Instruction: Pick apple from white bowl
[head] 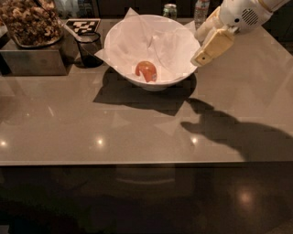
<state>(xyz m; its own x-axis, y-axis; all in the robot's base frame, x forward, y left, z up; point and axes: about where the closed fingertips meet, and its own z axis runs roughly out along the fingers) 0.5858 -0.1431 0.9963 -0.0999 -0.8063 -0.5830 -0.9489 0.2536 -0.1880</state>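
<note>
The white bowl (pixel 123 68) stands at the back middle of the grey table, lined with crumpled white paper with pointed corners. The apple (pixel 146 71), small and orange-red, lies at the bottom of the bowl. My gripper (pixel 197 48) hangs just outside the bowl's right rim, above the table, pointing down and left. Its cream fingers (pixel 211 48) stand apart and hold nothing. It is to the right of the apple and higher than it.
A small dark glass cup (pixel 87 48) stands left of the bowl. A metal box with a tray of brown snacks (pixel 31 23) is at the far left, with a black-and-white tag (pixel 83 25) behind. A can (pixel 170 10) and a bottle (pixel 201 9) stand at the back.
</note>
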